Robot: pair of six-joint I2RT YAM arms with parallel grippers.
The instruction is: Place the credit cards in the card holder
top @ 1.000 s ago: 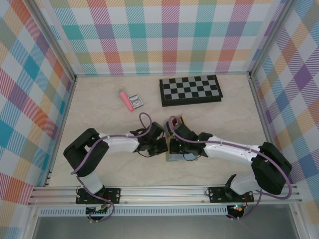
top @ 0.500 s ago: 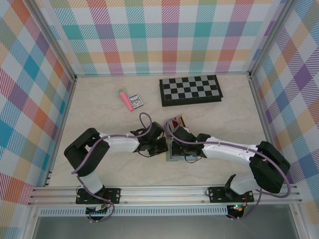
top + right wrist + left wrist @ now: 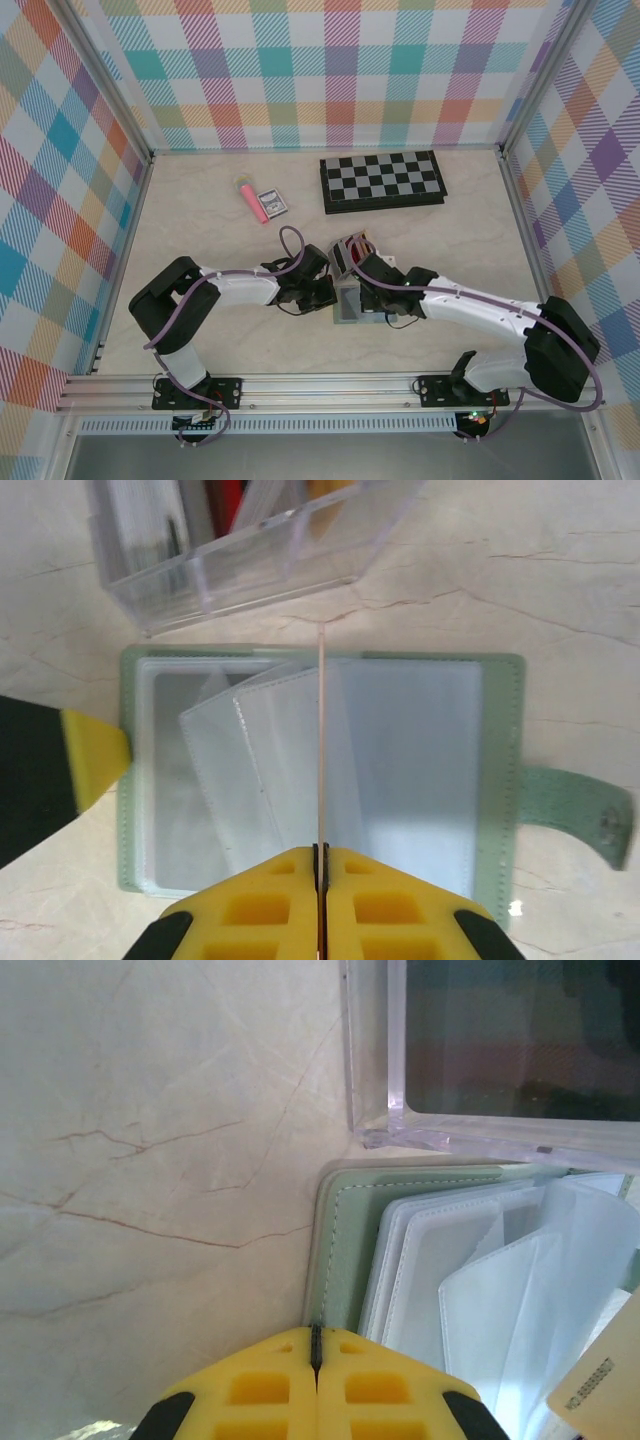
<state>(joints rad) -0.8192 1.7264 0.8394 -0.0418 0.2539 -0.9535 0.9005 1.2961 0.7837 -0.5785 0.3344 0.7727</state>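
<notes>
Right gripper [image 3: 320, 855] has its yellow jaws pinched tight on a single yellow-orange card [image 3: 321, 740]. The card is held upright and edge-on, so from the wrist it reads as a thin line standing over the middle of the card holder [image 3: 420, 770]. The holder lies open and flat on the table [image 3: 560, 600], just in front of the two arms. Its sage-green cover faces down, its clear inner sleeves [image 3: 250, 780] fan up loosely, and its closing tab [image 3: 575, 805] is splayed out to one side.

Left gripper [image 3: 316, 1345] is closed, its jaws meeting at the holder's outer edge. It looks to be pinning the cover down, though I cannot tell whether it actually pinches the cover.

I judge this to be the insertion step. The card is poised above the sleeves, but its lower edge does not look seated in any pocket yet. The next move calls for lining that edge up with one sleeve's mouth and sliding it in squarely. The floppy plastic could buckle or let the card slip between sleeves instead.

Touching the holder's far edge is a clear slotted rack [image 3: 260, 555] with more credit cards [image 3: 230, 495] standing in it, red and yellow among them. None can be seen in the holder's pockets, so much of the task seems to remain.

Well beyond them, near the back wall, sits a chessboard [image 3: 383, 181].
</notes>
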